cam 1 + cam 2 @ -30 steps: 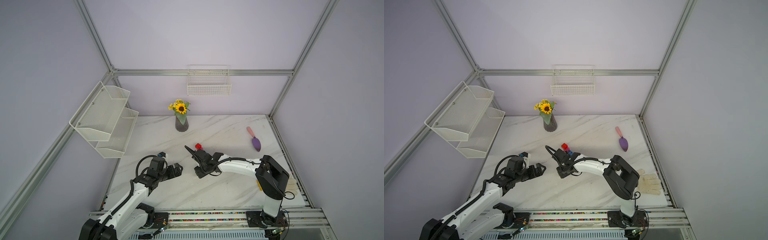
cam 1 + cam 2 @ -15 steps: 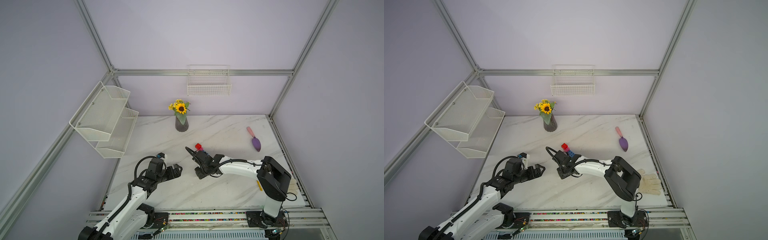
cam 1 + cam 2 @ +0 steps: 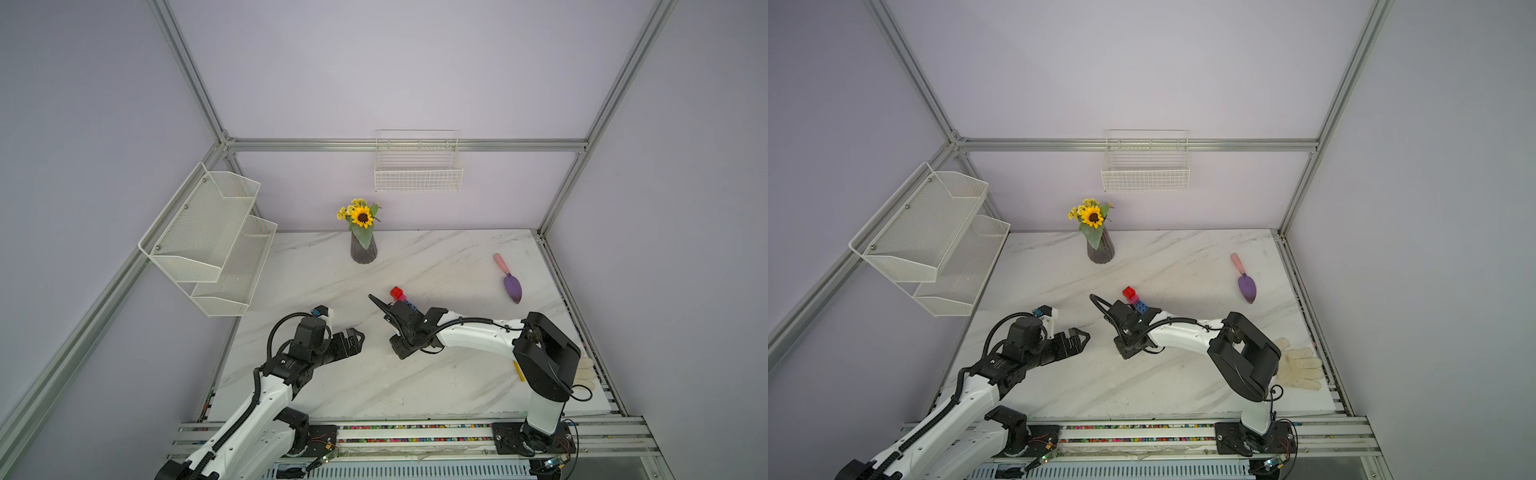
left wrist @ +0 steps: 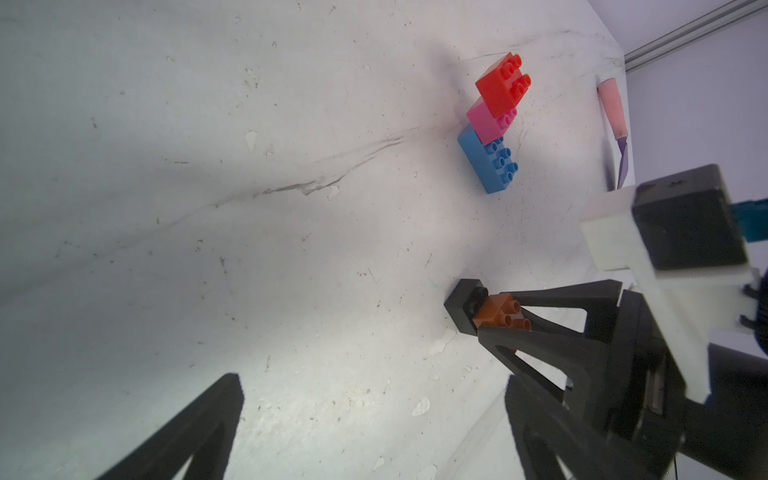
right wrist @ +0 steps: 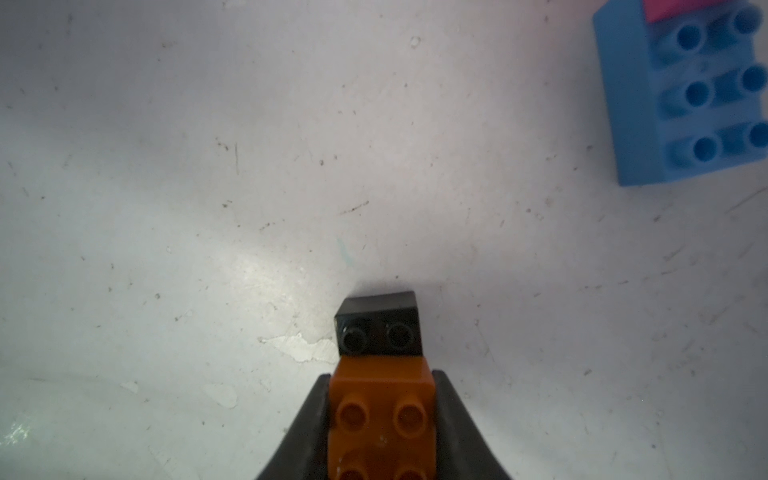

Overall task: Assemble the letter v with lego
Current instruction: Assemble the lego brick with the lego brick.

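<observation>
On the marble table [image 3: 457,386] stands a stepped stack: a red brick [image 3: 396,292] on a pink brick [image 4: 486,124] on a longer blue brick [image 4: 490,164]. This stack also shows in a top view [image 3: 1128,292]. My right gripper [image 5: 382,399] is shut on an orange-brown brick [image 5: 382,419]. That brick is joined onto a black brick [image 5: 379,328], which is down at the table's surface, a short way in front of the stack. In both top views the right gripper [image 3: 400,351] [image 3: 1127,351] hides this pair. My left gripper [image 3: 359,338] [image 4: 374,424] is open and holds nothing, left of the right gripper [image 4: 494,316].
A purple trowel [image 3: 511,284] with a pink handle lies at the right. A dark vase of sunflowers [image 3: 363,245] stands at the back. A white glove [image 3: 1300,368] lies by the right arm's base. A mesh shelf [image 3: 216,241] and a wire basket [image 3: 417,170] hang on the walls.
Almost nothing has changed. The left arm has shifted slightly, its gripper still open. The right gripper keeps its hold on the orange-brown brick in nearly the same spot.
</observation>
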Robot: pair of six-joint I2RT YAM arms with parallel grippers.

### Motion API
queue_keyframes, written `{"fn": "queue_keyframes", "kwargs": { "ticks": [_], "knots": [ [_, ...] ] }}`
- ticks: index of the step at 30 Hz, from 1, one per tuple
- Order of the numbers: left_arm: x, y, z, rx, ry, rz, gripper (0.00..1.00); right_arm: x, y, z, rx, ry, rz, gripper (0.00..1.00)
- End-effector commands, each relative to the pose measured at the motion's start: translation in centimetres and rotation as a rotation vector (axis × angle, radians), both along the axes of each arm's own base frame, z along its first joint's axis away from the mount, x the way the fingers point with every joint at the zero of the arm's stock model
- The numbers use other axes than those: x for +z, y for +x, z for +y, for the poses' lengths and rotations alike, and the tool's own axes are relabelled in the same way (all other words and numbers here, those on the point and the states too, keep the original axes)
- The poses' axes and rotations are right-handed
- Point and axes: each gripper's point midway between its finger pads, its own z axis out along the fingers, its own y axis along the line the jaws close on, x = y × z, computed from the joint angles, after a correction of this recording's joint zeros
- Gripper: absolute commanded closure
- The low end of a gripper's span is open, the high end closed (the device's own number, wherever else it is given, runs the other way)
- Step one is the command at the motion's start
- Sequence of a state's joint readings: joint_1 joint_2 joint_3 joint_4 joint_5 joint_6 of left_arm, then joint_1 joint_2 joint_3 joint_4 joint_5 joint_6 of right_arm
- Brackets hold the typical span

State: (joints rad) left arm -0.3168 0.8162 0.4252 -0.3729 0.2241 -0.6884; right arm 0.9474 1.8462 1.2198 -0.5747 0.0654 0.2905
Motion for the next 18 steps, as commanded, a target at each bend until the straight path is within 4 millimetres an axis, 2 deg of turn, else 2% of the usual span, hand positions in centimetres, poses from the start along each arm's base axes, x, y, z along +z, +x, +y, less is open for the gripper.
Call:
{"fn": "queue_keyframes", "kwargs": {
  "ticks": [1, 9, 18],
  "knots": [
    [0.0, -0.5, -0.4, -0.024, -0.02, -0.007, 0.0, -4.7, -3.8, -3.9, 0.088, -0.184, 0.161, 0.78],
    [-0.2, -0.8, -0.6, -0.033, -0.032, -0.005, 0.0, -6.1, -4.8, -3.8, 0.171, -0.205, 0.222, 0.78],
    [0.3, -0.8, -0.5, -0.026, -0.038, -0.014, 0.0, -7.3, -5.2, -5.2, 0.157, -0.255, 0.235, 0.78]
  ]
}}
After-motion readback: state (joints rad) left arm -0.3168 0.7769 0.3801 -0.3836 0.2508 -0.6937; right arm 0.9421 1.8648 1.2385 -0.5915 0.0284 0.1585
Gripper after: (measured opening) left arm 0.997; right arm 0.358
